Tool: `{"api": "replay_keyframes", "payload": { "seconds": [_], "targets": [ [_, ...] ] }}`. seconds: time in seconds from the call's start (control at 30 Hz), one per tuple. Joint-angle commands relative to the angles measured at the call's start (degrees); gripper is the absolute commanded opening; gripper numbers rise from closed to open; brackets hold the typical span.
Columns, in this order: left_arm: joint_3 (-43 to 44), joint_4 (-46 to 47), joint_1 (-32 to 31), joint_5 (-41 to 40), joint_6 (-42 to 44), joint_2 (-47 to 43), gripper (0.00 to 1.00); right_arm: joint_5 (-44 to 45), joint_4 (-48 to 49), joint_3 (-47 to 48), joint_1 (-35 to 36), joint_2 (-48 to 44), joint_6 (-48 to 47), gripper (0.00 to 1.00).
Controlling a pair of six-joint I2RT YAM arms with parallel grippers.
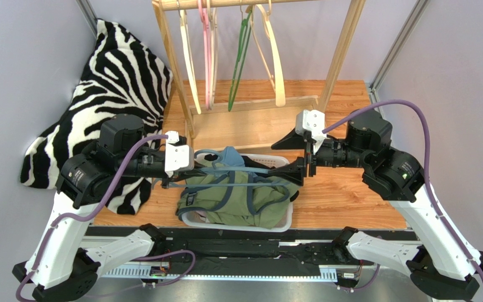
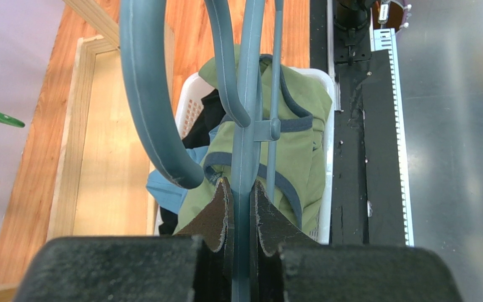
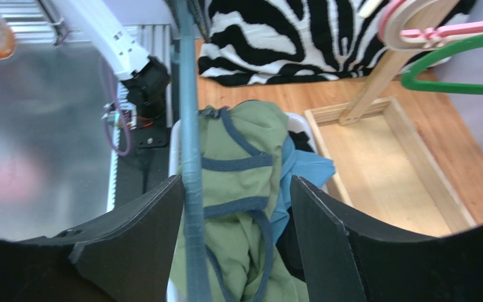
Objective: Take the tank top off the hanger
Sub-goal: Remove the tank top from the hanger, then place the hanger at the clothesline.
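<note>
Top external view puts the tank top already off the hanger: it sags into a white basket [image 1: 272, 159] at the middle of the surface's near edge, and no strap is looped over the blue hanger [image 1: 250, 170] held level well above it. The left gripper [image 1: 190, 168] reaches in from the left edge, forearm level, its jaws pressed together on the hanger's stem beside the hook. The right gripper [image 1: 294, 171] comes in level from the right edge, its jaws spread wide; the hanger's far arm runs by one jaw and no cloth lies between them, nothing pinched. Next, I judge, the right jaws should close on the bar and take the empty hanger from the left.
</note>
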Motion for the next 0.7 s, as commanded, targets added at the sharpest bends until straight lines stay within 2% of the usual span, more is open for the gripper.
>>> {"api": "replay_keyframes", "payload": {
  "seconds": [0.0,0.1,0.27,0.37,0.53,0.57,0.6,0.63,0.67],
  "targets": [
    [0.4,1.1,-0.6,1.3,1.8,-0.6,0.0,-6.2,-4.4,3.1,0.0,0.4,-0.7,0.64],
    [0.8,1.1,-0.8,0.1,2.3,-0.4,0.0,-7.3,-5.6,2.7,0.2,0.6,0.5,0.56],
    [1.8,1.6,-0.8,-1.0,2.5,0.0,0.0,-5.5,-6.7,0.1,1.6,0.1,1.8,0.53],
    [2.4,1.7,-0.9,-1.4,2.5,0.2,0.0,-3.4,-7.2,-1.2,2.3,-0.3,2.3,0.46],
    [3.8,1.9,-0.9,-1.5,2.2,0.6,0.0,1.4,-7.2,-1.7,3.3,-1.1,2.7,0.27],
    [3.9,1.9,-0.9,-1.2,2.1,0.7,0.0,1.9,-7.1,-1.6,3.4,-1.3,2.9,0.21],
    [4.1,1.9,-0.9,-1.2,2.0,0.6,0.0,2.5,-6.9,-1.4,3.5,-1.5,2.8,0.06],
    [4.1,1.9,-0.9,-1.0,1.9,0.6,0.0,3.2,-6.6,-1.4,3.8,-1.7,3.4,0.0],
    [4.0,2.0,-0.9,-1.0,1.9,0.5,0.0,4.1,-5.8,-1.4,3.7,-2.4,3.5,0.0]
  ]
}}
